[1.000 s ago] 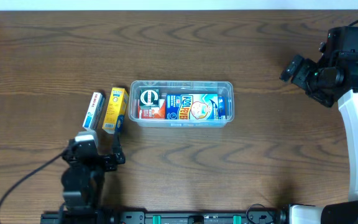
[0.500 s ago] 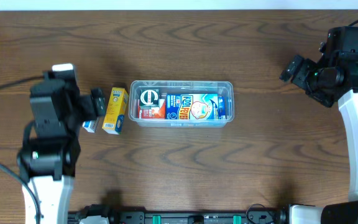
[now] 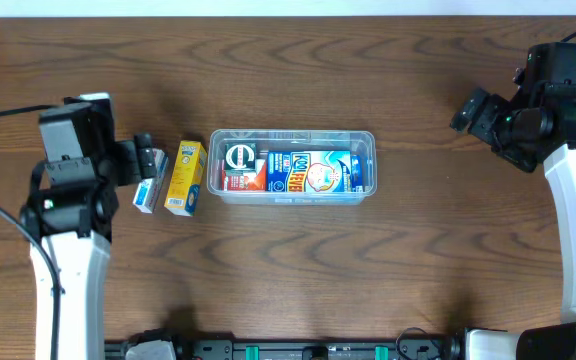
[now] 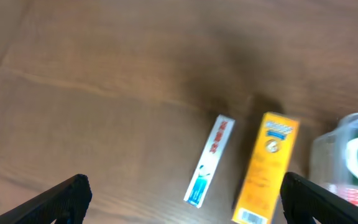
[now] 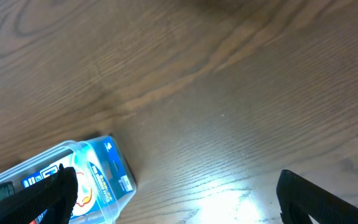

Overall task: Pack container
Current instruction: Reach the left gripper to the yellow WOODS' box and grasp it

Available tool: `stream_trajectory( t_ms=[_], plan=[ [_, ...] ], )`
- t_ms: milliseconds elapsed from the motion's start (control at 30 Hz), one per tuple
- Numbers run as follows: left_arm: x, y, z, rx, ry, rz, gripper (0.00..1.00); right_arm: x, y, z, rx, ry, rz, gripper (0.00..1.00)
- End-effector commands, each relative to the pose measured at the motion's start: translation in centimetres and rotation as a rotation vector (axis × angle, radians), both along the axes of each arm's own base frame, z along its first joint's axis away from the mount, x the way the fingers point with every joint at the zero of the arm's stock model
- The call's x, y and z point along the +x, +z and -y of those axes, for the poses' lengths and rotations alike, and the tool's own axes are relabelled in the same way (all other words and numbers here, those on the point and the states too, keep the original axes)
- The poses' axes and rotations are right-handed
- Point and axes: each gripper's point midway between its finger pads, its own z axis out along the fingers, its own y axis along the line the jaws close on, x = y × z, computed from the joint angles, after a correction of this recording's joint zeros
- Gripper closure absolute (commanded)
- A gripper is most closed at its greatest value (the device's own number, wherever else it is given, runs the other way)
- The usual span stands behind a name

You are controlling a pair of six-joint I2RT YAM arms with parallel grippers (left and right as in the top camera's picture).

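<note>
The clear plastic container [image 3: 291, 134] lies mid-table and holds a red-and-white box and a blue box. It also shows in the right wrist view [image 5: 114, 193] and at the edge of the left wrist view [image 4: 325, 152]. A yellow box [image 3: 184, 177] and a narrow white-and-blue box [image 3: 149, 180] lie just left of it, also seen in the left wrist view as the yellow box [image 4: 266, 168] and the white-and-blue box [image 4: 209, 160]. My left gripper [image 3: 146, 160] is open, above the narrow box. My right gripper [image 3: 468, 110] is open and empty, far right of the container.
The brown wooden table [image 3: 298, 270] carries only these things. The arm bases stand at the front edge of the table.
My left arm has swung up from the front edge to beside the narrow white-and-blue box. The right arm and the boxes have not moved.
</note>
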Motion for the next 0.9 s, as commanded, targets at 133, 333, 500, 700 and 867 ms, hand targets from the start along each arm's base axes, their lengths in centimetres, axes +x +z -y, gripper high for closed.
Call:
stream_trajectory(
  t_ms=[133,333,500,700,867],
  plan=[
    [1.7,-4.8,-0.6,-0.032,-0.054,-0.149,0.02,0.1,0.2,0.3,0.006,-0.019,0.006,0.01],
    [2.7,-7.8,1.2,-0.144,-0.12,-0.208,0.0,0.1,0.2,0.3,0.006,-0.019,0.006,0.01],
    [2.6,-9.6,3.2,-0.237,-0.185,-0.258,0.04,0.1,0.3,0.3,0.006,-0.019,0.006,0.01],
    [2.0,-10.9,5.4,-0.232,-0.264,-0.33,0.08,0.1,0.2,0.3,0.006,-0.019,0.006,0.01],
    [1.1,-12.1,7.7,-0.22,-0.34,-0.402,0.11,0.1,0.3,0.3,0.006,-0.019,0.006,0.01]
  ],
)
